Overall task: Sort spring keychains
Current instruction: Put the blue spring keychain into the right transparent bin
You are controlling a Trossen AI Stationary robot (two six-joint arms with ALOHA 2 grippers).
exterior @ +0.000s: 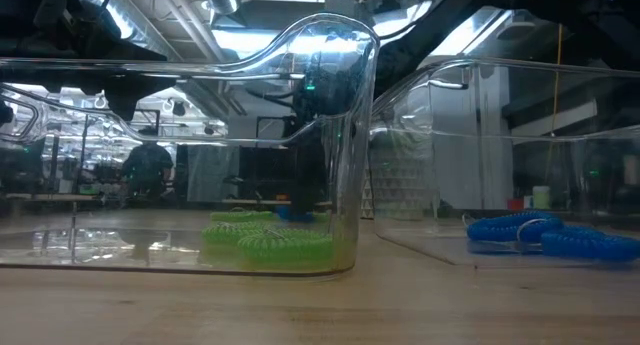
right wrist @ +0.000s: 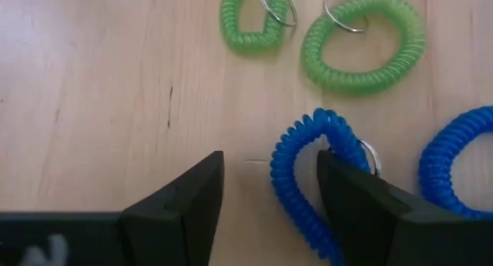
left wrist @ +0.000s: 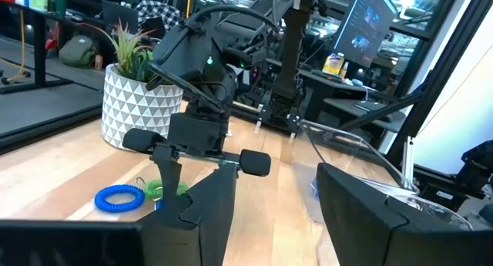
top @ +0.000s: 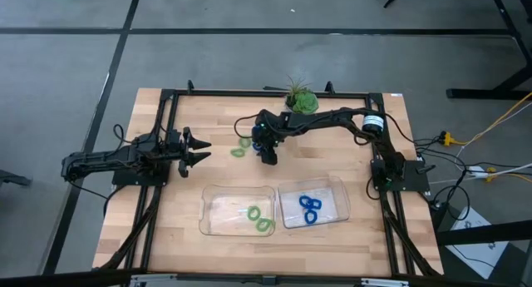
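My right gripper (right wrist: 269, 159) is open and slants down over the loose spring keychains at the table's middle far side (top: 268, 154). One blue keychain (right wrist: 296, 190) lies flat between its fingers, close to one finger (right wrist: 362, 196). A second blue one (right wrist: 456, 167) lies beside it. Two green ones (right wrist: 253, 21) (right wrist: 363, 44) lie just beyond, toward the table's left (top: 241, 145). The left clear tray (top: 218, 205) holds green keychains (top: 259, 219). The right tray (top: 332, 191) holds blue ones (top: 310, 208). My left gripper (top: 202, 150) waits open at the table's left. My right gripper comes slanting from above, one finger on each side of the blue keychain's left run of coil (right wrist: 279, 170). One finger stands right beside the metal ring end (right wrist: 368, 152); I cannot tell whether it touches. The keychain lies flat on the table.
A potted plant (top: 301, 99) in a white patterned pot (left wrist: 142, 104) stands at the far edge, just behind my right arm. The two clear trays fill the near middle of the table. Bare wood lies between the loose keychains and the trays.
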